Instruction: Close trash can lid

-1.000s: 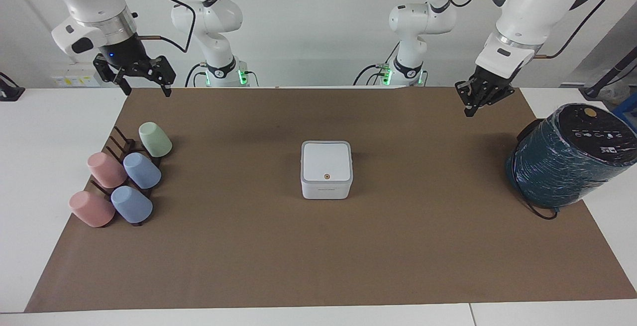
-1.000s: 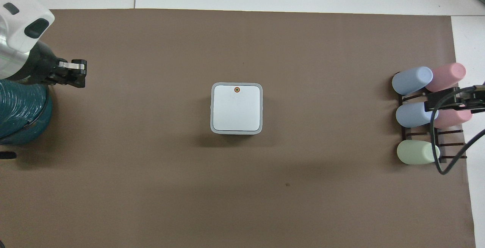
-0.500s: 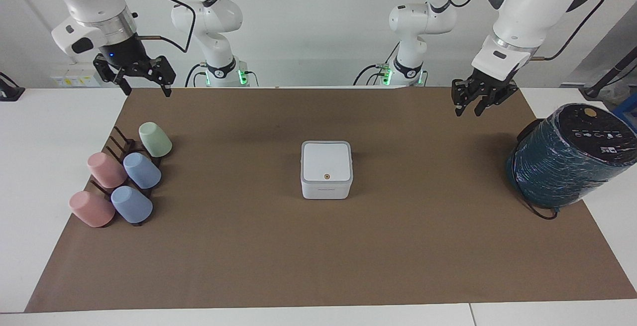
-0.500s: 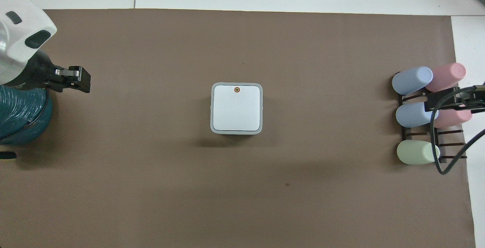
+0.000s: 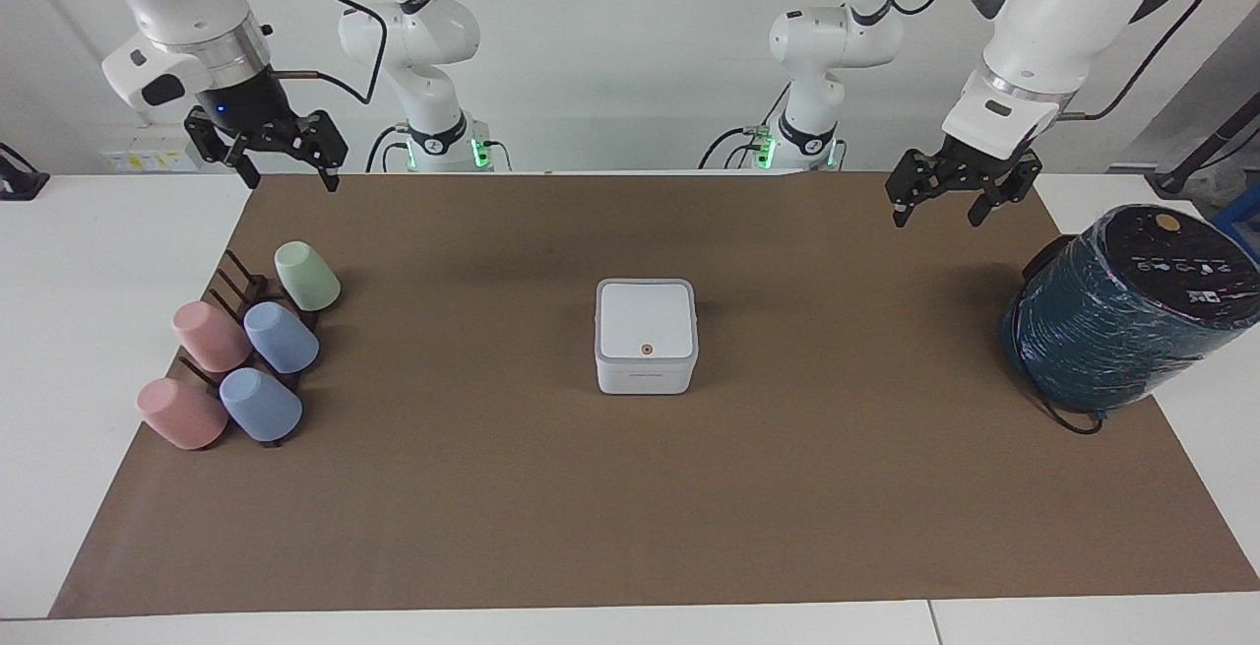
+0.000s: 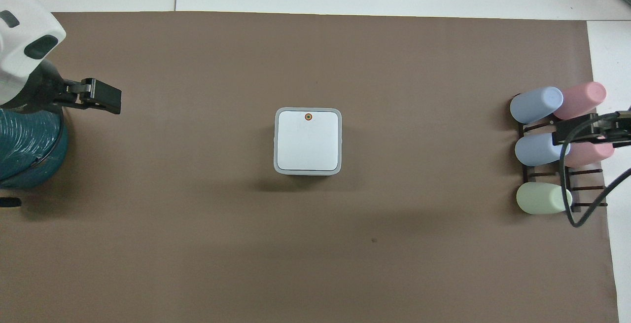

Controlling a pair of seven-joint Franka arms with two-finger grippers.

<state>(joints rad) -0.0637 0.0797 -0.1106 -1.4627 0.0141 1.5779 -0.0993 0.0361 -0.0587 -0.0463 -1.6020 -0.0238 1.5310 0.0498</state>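
- Left gripper has spread its jaws wide since a second ago; it hangs empty over the mat at 2 o'clock from the trash can, near the teal cylinder.
- Trash can sits mid-mat, lid flat down on it, unmoved.
- Right gripper waits, jaws spread, over the mat's corner at 12 o'clock from the cup rack.

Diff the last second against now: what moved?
Only the left gripper: up over the mat by the teal cylinder, its jaws spread from shut to open. The right gripper, the trash can and its closed lid stayed put.
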